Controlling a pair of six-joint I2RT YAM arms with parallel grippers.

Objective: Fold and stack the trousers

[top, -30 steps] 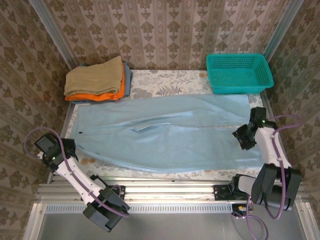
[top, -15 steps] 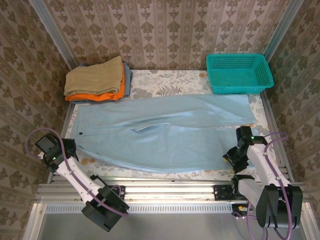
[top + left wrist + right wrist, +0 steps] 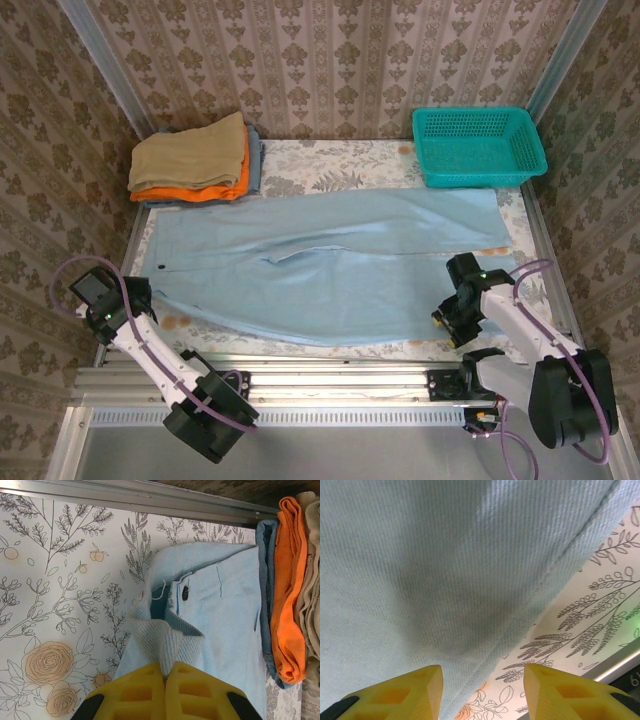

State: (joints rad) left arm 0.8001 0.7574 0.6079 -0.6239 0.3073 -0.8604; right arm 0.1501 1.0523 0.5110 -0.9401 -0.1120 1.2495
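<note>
The pale sky-blue trousers point(image 3: 330, 275) lie spread flat across the table, waist at the left and leg ends at the right. My left gripper point(image 3: 143, 296) is at the waist's near left corner. In the left wrist view its yellow fingers point(image 3: 164, 666) are shut on a pinched fold of the waistband, and the trousers point(image 3: 225, 615) show a dark button. My right gripper point(image 3: 447, 318) hovers low over the near edge of the leg end. It is open point(image 3: 482, 672), and the hem of the trousers point(image 3: 445, 555) runs between its fingers.
A teal basket point(image 3: 478, 145) stands at the back right. A stack with a tan garment over an orange one point(image 3: 195, 160) sits at the back left; the orange garment point(image 3: 287, 590) lies just beyond the waist. The floral tablecloth point(image 3: 330, 165) ends at a metal rail point(image 3: 330, 362).
My right arm has swung from the table's right edge toward me and leftward, down to the near hem of the leg end. The left gripper has kept its hold and place.
</note>
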